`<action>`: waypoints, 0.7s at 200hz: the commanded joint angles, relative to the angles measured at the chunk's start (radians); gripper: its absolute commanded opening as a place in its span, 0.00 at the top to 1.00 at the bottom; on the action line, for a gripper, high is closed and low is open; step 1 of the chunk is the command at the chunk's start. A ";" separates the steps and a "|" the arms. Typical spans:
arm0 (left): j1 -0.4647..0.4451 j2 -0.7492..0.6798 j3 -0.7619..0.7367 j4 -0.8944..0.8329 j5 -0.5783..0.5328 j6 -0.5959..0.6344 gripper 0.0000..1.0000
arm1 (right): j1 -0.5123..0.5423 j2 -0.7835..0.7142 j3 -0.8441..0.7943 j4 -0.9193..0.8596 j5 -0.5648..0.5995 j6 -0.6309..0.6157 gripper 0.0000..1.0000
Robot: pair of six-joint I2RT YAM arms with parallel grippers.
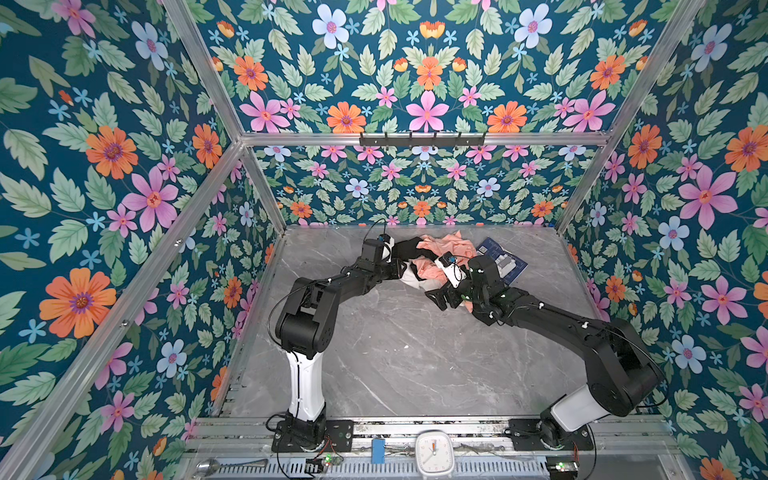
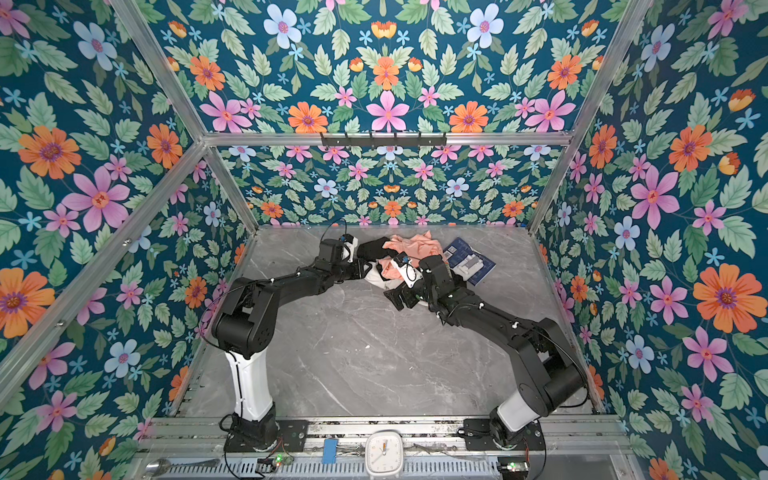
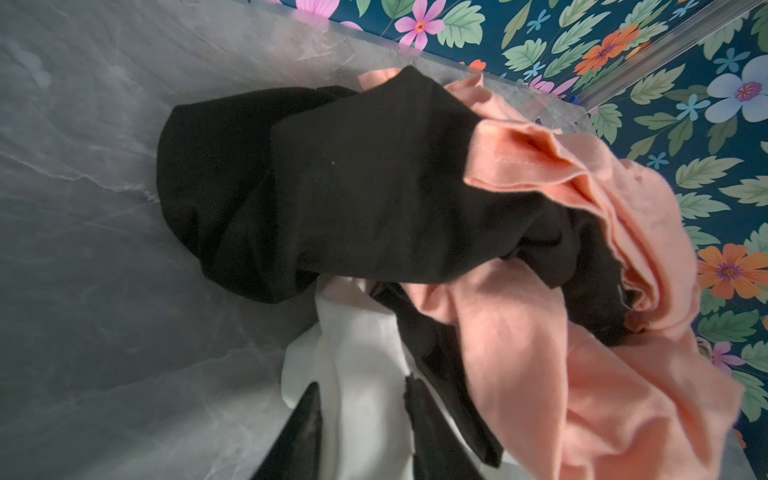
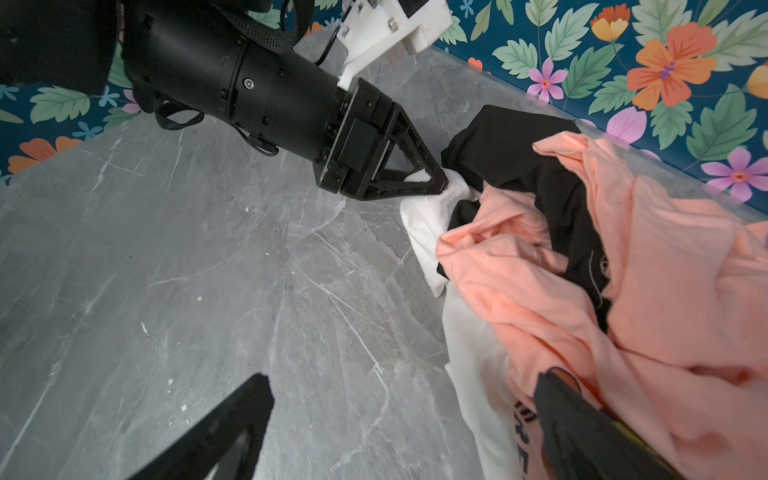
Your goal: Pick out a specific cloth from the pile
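The pile lies at the back of the table: a peach shirt, black garments and the white cloth. The cloth pokes out from under the others on the pile's near-left side. My left gripper is closing its fingertips around a fold of the white cloth, and the fabric fills the space between its fingers. My right gripper stands open at the pile's near edge. One of its fingers is over the bare table and the other is over the peach shirt.
A dark blue card lies right of the pile, partly under the right wrist. The back wall runs just behind the clothes. The grey marble table stretches toward the front rail, where a white clock sits.
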 commanded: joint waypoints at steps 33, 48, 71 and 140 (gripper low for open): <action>0.001 -0.003 0.007 -0.011 0.036 0.002 0.92 | 0.001 -0.014 -0.008 -0.016 0.016 -0.004 0.01; 0.001 -0.009 0.004 -0.012 0.036 0.002 0.96 | 0.001 -0.016 -0.014 -0.015 0.021 -0.004 0.01; 0.002 -0.027 -0.002 -0.014 0.036 0.002 0.99 | 0.001 -0.023 -0.024 -0.009 0.027 0.001 0.01; -0.001 -0.076 0.008 -0.012 0.043 -0.013 1.00 | 0.001 -0.026 -0.022 -0.006 0.036 0.004 0.01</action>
